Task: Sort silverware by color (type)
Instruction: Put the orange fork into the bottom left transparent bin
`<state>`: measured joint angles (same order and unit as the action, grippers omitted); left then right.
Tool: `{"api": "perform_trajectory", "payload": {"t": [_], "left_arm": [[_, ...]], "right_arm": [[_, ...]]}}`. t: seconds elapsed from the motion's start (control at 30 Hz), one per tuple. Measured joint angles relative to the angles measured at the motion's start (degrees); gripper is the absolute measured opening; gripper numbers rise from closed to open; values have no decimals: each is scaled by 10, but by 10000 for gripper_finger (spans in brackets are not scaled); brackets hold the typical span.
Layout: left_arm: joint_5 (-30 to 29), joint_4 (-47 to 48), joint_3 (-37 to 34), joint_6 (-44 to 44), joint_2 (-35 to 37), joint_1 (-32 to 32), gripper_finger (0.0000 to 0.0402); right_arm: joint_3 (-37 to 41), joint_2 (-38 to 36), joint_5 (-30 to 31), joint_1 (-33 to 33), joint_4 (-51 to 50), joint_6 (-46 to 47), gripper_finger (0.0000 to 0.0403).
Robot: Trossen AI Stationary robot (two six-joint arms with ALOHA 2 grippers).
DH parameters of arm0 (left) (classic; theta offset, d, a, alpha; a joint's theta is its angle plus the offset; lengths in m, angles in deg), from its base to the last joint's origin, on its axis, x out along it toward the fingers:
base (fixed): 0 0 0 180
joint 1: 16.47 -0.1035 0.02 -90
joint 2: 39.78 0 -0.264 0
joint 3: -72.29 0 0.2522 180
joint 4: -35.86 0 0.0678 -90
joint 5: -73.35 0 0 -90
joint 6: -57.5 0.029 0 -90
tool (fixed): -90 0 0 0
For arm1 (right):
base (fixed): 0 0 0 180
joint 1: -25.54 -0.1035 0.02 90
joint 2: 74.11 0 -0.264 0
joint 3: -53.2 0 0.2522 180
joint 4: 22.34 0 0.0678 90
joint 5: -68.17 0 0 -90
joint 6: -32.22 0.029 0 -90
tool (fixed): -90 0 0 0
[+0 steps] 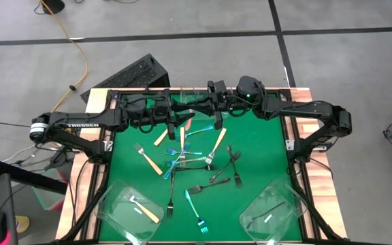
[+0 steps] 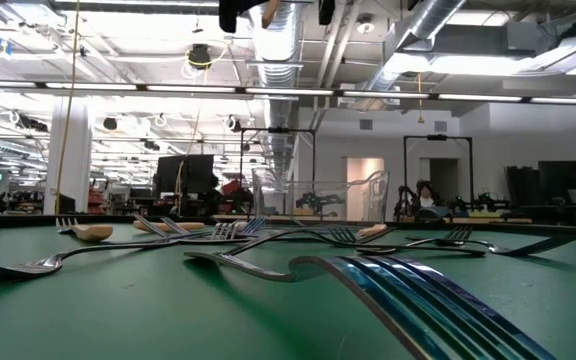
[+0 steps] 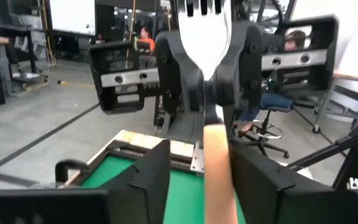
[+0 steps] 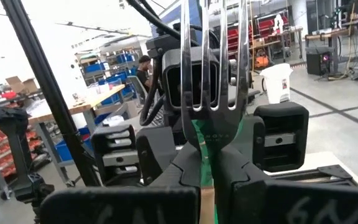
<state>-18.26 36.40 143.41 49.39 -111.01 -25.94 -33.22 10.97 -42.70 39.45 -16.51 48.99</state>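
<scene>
High over the far middle of the green mat my two grippers face each other around one tan-handled fork. My right gripper is shut on it. My left gripper is open, its fingers standing on either side of the tan handle. In the high view my left gripper comes from the left and my right gripper from the right. Several more forks, tan, blue and dark grey, lie scattered flat on the mat. My right gripper pinches the fork's neck, just under the tines where the metal runs into the tan handle, between its two fingers. The fingers come about level from the table's right side and lie across the fork. The fork is lifted clear of the mat.
A clear tub at the near left holds a tan fork, and a clear tub at the near right holds a dark one. A third clear tub stands at the far edge. A blue fork lies right before the low camera.
</scene>
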Motion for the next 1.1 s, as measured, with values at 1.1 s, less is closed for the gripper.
{"api": "perform_trajectory", "payload": {"t": [1.1], "left_arm": [[-277, 361, 0, -96, 204, -9, 176]], "right_arm": [[0, 5, 0, 33, -148, 69, 22]]}}
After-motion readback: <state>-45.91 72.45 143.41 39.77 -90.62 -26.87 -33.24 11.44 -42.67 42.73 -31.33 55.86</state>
